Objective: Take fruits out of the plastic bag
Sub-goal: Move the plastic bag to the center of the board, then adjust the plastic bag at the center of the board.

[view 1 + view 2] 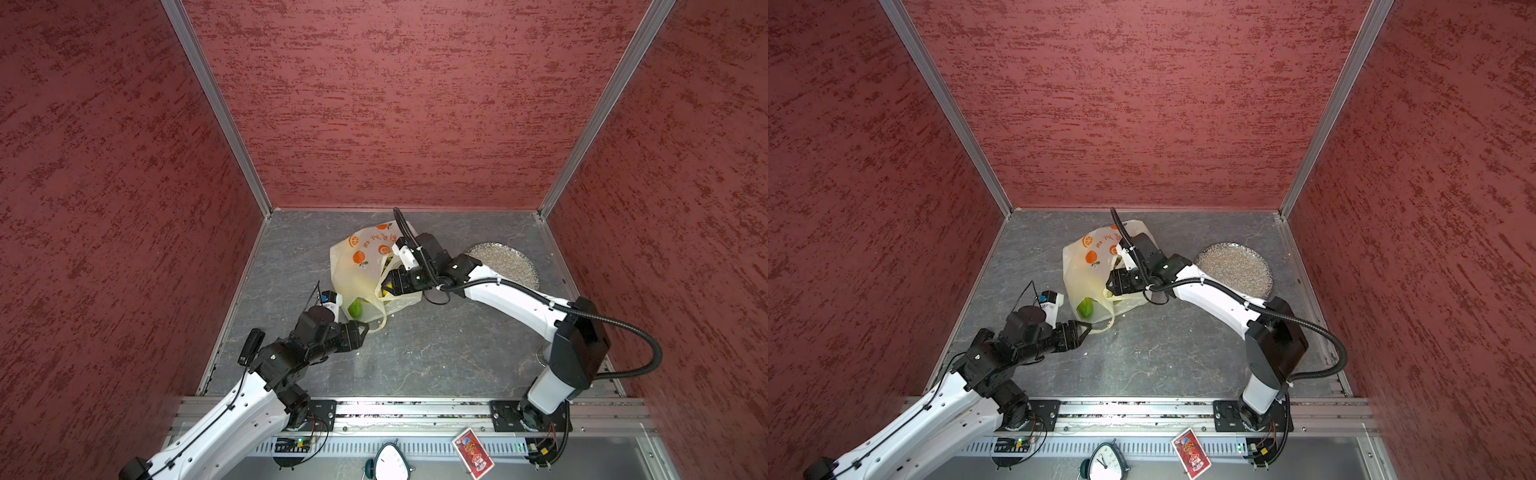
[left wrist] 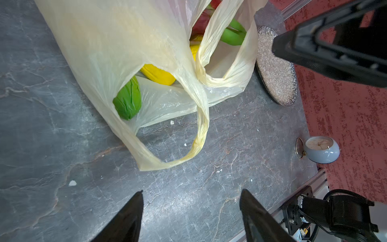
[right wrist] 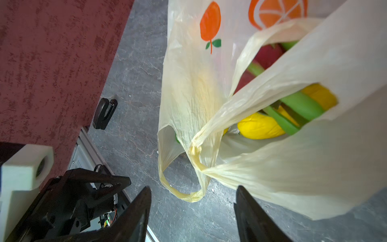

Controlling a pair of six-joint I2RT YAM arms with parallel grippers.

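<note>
Your L gripper (image 2: 192,191): jaws apart, nothing between them, just short of the plastic bag (image 2: 125,42) and its loose loop handle (image 2: 201,134). R gripper (image 3: 193,187): jaws apart too, holding nothing, right at the bag's mouth. Inside the bag: green mango (image 2: 127,102) near the opening, yellow mango (image 2: 159,74) behind it, dragon fruit (image 3: 266,56) deeper in. Plate (image 1: 507,266) lies beside the bag, R-arm side.
</note>
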